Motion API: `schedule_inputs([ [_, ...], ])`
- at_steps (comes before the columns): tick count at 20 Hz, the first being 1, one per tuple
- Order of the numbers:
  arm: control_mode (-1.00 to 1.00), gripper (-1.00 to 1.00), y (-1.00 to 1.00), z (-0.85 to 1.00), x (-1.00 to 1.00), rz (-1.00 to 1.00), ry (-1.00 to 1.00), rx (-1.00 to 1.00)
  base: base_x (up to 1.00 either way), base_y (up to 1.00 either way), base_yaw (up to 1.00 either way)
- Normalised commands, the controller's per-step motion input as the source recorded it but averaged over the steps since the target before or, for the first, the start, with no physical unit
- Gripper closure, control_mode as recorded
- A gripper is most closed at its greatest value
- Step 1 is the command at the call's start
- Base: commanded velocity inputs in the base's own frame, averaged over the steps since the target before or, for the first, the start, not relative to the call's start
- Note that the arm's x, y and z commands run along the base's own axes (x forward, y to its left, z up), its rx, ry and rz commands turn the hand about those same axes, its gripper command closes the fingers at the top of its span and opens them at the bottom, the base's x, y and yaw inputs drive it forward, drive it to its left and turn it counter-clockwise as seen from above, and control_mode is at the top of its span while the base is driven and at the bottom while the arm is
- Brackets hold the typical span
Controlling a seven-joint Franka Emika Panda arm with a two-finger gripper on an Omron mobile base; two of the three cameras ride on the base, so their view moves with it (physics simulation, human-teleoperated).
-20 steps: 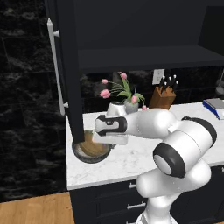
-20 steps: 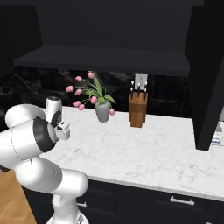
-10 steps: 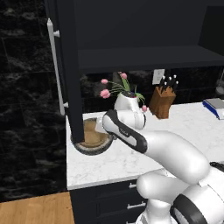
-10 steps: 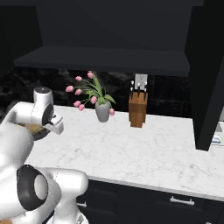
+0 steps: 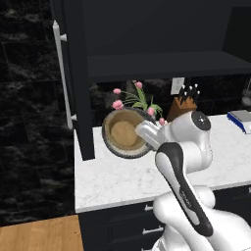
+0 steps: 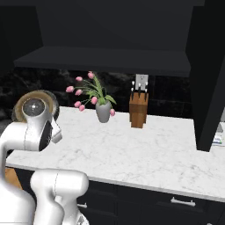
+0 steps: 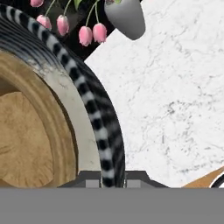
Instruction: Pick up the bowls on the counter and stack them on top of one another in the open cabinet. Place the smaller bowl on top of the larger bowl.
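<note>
My claw is clamped on the rim of the larger bowl, which I hold tilted in the air above the counter, beside the open cabinet. The smaller bowl sits inside it. A grey vase with pink tulips stands on the counter behind.

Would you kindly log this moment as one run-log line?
gripper: shut on larger bowl rim | smaller bowl: nested inside | bowls: lifted, tilted above counter | open cabinet: shelf bare
</note>
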Motion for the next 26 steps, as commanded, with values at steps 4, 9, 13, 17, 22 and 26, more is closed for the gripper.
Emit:
schedule_inputs([
  [4, -1.00, 1.00, -0.72, 1.00, -0.56, -0.39, -0.20, 0.26, 0.00, 0.00, 0.00],
  [9, -1.00, 1.00, -0.50, 1.00, -0.39, -0.30, -0.26, 0.25, 0.00, 0.00, 0.00],
  [13, -1.00, 1.00, -0.36, 1.00, 0.02, -0.23, -0.21, 0.22, 0.00, 0.00, 0.00],
  [17, -1.00, 1.00, -0.32, 0.77, 0.84, -0.23, 0.07, 0.16, 0.00, 0.00, 0.00],
  [22, -1.00, 1.00, -0.14, 0.28, 1.00, -0.18, 0.27, 0.06, 0.00, 0.00, 0.00],
  [26, -1.00, 1.00, -0.12, 0.25, 0.76, -0.02, 0.16, 0.09, 0.00, 0.00, 0.00],
])
